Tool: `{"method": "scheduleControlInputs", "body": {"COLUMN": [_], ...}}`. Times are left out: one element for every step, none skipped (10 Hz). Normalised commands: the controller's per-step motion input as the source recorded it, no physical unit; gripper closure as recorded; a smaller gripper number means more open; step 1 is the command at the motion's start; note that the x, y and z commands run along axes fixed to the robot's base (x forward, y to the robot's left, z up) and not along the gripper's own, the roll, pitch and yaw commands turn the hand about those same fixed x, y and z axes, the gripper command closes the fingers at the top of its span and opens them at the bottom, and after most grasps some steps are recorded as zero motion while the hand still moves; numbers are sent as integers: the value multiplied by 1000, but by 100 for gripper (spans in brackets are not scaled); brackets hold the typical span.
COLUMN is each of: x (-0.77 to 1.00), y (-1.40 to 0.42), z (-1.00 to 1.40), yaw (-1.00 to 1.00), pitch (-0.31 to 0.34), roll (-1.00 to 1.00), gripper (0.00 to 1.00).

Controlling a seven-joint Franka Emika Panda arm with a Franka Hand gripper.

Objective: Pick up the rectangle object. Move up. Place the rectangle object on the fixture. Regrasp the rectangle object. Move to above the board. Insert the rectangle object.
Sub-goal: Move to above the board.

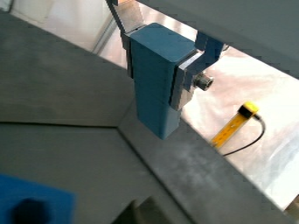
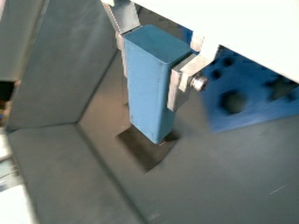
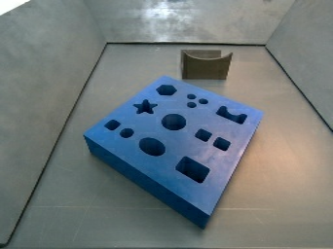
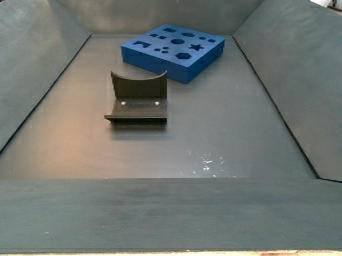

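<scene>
On the grey floor of the bin, the board (image 3: 176, 141) is the largest item, a thick blue slab with cut-out holes, lying flat; both side views show it complete and with no piece seated. Well apart from it stands the fixture (image 4: 136, 98), dark, with its notch empty. Neither side view shows the arm, so the gripper (image 2: 158, 63) is judged to be raised out of their frame. Both wrist views show it pinching the block (image 1: 156, 80): silver fingers (image 1: 187, 74) pressed against the upper end on opposite faces, long axis slanting down from the jaws, lower end free above the floor. Board (image 2: 254, 92) appears off to one side beneath, not under the block. Judgement: block picked and lifted; fixture placement not done. Key relation: the block's axis runs in line with the fingers, so it would enter the notch end first.
</scene>
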Motion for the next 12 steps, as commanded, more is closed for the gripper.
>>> {"method": "scheduleControlInputs", "body": {"x": [-331,-288,-178,-74,-63,-64,-66,-60,-49,-47,-45,-46], "y": [-1000,-852,-554,-263,-139,-61,-16,20,29,36,38,40], "z": [-618,-521,-343,-169,-90,-39,-13,-2,10,10,15,16], "yaw": [-194,-186,-181,-171,-161,-152,-143,-130,-119,-104,-92,-88], "pitch": [76,87,102,117,122,126,127,130,132,133,131,129], "roll": [-1000,-1000,-1000,-1000,-1000,-1000,-1000,-1000,-1000,-1000,-1000,-1000], "gripper": [100,100,100,100,100,100,100,100,100,100,100,100]}}
